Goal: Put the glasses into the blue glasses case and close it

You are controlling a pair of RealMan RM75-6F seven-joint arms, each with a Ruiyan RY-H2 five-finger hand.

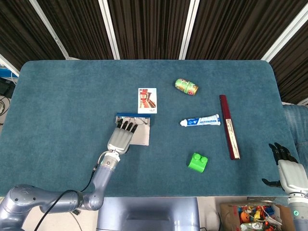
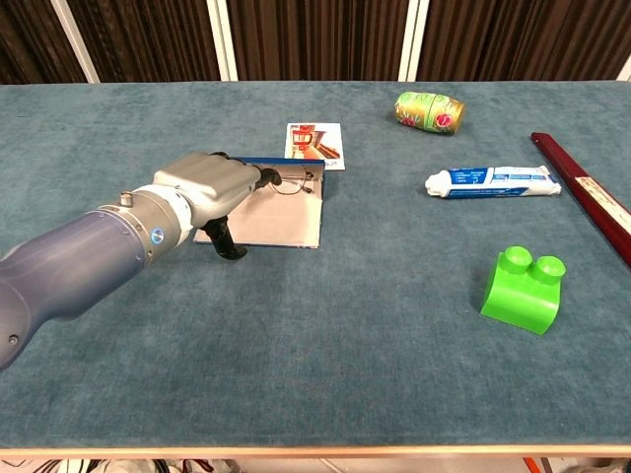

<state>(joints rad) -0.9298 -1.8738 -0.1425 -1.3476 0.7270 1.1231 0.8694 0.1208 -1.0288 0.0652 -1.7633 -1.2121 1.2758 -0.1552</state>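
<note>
Glasses [image 2: 291,181], thin wire frame, lie in the open blue glasses case [image 2: 281,219], at its far edge beside the blue rim, centre-left of the chest view. The case lies flat on the table [image 2: 315,374] with its pale lining upward. The left hand [image 2: 209,185] rests over the left part of the case, palm down; its dark fingertips [image 1: 126,126] are over the left part of the glasses, and whether they touch the frame cannot be told. Nothing is visibly grasped, the fingers being extended and slightly apart.

Just beyond the case lies a picture card [image 1: 147,100]; its print is too small to read. A green can [image 2: 429,109] lies on its side in the upper right, a toothpaste tube [image 2: 493,180] below it, lettering illegible. A dark red box [image 1: 229,126] lies along the right, and a green block [image 2: 523,289] stands in the lower right.

The right hand [image 1: 287,169] sits past the table's lower right corner in the head view, fingers spread, holding nothing.
</note>
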